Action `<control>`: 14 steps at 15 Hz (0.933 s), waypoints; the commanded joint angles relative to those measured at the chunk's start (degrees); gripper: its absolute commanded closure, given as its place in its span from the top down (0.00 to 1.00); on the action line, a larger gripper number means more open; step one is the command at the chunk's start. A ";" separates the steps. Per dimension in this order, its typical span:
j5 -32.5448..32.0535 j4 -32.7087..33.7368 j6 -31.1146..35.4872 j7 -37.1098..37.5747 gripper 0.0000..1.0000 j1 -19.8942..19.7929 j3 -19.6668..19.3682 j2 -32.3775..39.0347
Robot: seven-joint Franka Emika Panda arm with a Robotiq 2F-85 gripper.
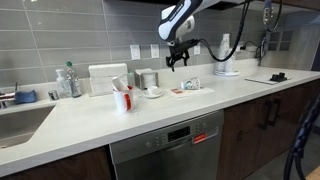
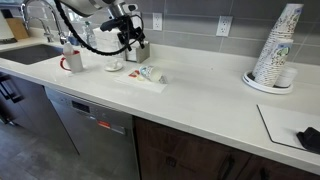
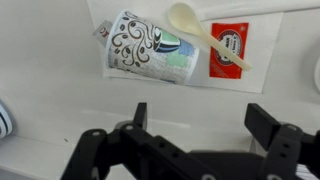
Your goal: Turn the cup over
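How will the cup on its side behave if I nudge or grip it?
The cup lies on its side and tapers, so a nudge would likely roll it in a curve. It looks like thin paper: probably light, and easily crushed by the open gripper.

Tool base beyond wrist view's lower edge

A kitchen. A white counter holds a sink, with a dishwasher beneath. Grey wall tiles run behind stacked paper cups.
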 commanded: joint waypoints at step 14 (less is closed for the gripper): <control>-28.76 26.06 -33.20 17.90 1.00 11.25 -4.91 24.86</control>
